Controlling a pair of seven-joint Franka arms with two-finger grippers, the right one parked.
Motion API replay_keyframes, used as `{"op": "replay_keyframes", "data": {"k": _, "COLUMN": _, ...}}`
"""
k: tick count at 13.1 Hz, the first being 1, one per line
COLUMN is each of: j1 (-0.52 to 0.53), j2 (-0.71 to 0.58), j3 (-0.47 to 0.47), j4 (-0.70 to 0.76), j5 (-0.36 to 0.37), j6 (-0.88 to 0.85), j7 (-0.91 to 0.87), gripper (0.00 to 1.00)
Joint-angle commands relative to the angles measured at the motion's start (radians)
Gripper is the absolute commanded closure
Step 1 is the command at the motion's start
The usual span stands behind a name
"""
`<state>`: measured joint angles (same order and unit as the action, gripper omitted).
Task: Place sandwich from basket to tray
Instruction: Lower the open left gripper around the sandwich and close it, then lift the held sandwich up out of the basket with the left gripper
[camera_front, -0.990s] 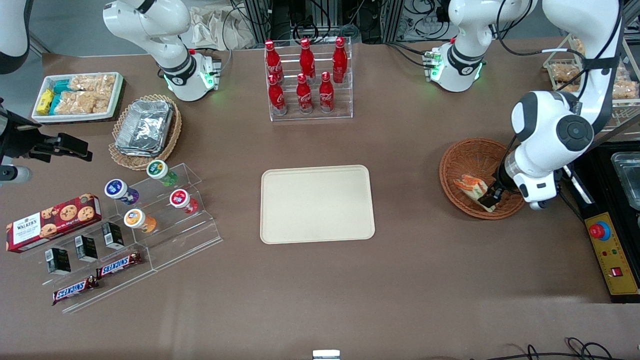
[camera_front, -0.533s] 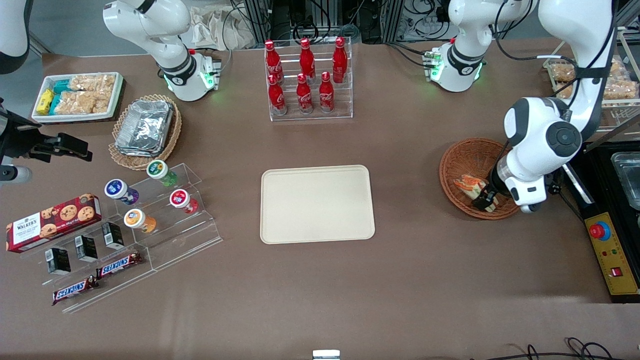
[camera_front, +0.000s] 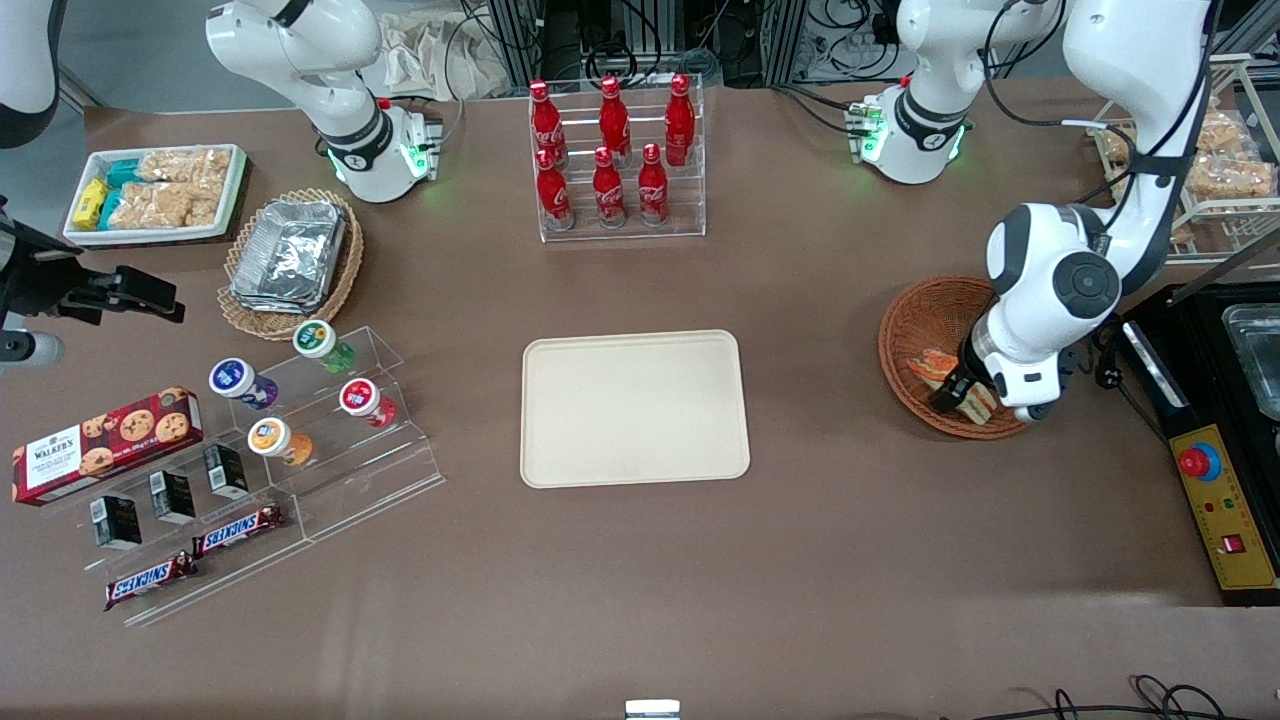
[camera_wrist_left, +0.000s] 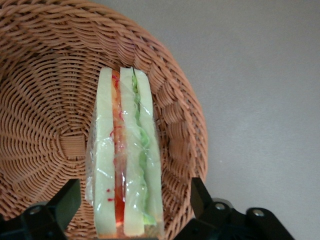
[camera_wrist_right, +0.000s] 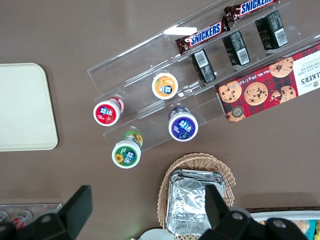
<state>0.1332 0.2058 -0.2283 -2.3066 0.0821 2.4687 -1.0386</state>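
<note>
The sandwich (camera_front: 936, 366) (camera_wrist_left: 127, 150), a plastic-wrapped wedge with orange, red and green layers, stands on edge in the reddish-brown wicker basket (camera_front: 928, 312) (camera_wrist_left: 45, 100), close to the rim nearer the front camera. My gripper (camera_front: 951, 396) (camera_wrist_left: 135, 202) hangs low over the basket, open, one finger (camera_wrist_left: 67, 200) on each side of the sandwich's wide end with a small gap on both sides. The arm's wrist hides part of the basket in the front view. The cream tray (camera_front: 634, 407) lies bare at mid-table, toward the parked arm's end from the basket.
A rack of red cola bottles (camera_front: 612, 160) stands farther from the front camera than the tray. A yellow control box with a red button (camera_front: 1222, 503) and a black appliance (camera_front: 1235, 340) sit at the working arm's end. Clear shelves with cups and snacks (camera_front: 300, 440) lie toward the parked arm's end.
My gripper and wrist have slid across the basket toward the tray, coming to straddle the sandwich. The sandwich has not moved.
</note>
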Motion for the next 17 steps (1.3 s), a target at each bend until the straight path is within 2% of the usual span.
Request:
{"op": "replay_keyframes", "data": {"k": 1, "j1": 0.003, "j2": 0.001, "j3": 0.001, "j4": -0.028, "j5": 0.041, "j6": 0.056, "j7": -0.032, "gripper": 0.85}}
{"op": "replay_keyframes", "data": {"k": 2, "j1": 0.003, "j2": 0.001, "j3": 0.001, "j4": -0.03, "j5": 0.047, "j6": 0.058, "j7": -0.029, "gripper": 1.0}}
{"op": "replay_keyframes", "data": {"k": 6, "j1": 0.006, "j2": -0.008, "j3": 0.003, "j4": -0.027, "j5": 0.053, "j6": 0.045, "j7": -0.011, "gripper": 1.0}}
{"op": "replay_keyframes", "data": {"k": 8, "j1": 0.009, "j2": -0.019, "j3": 0.006, "j4": -0.016, "j5": 0.086, "j6": -0.009, "j7": -0.011, "gripper": 1.0}}
{"op": "replay_keyframes", "data": {"k": 10, "j1": 0.013, "j2": -0.067, "j3": 0.007, "j4": 0.038, "j5": 0.103, "j6": -0.136, "j7": -0.002, "gripper": 1.0}}
{"op": "replay_keyframes", "data": {"k": 14, "j1": 0.009, "j2": -0.072, "j3": -0.003, "j4": 0.29, "j5": 0.099, "j6": -0.503, "j7": 0.138, "gripper": 1.0}}
{"op": "replay_keyframes", "data": {"k": 17, "j1": 0.008, "j2": -0.071, "j3": -0.08, "j4": 0.455, "j5": 0.079, "j6": -0.706, "j7": 0.345, "gripper": 1.0}}
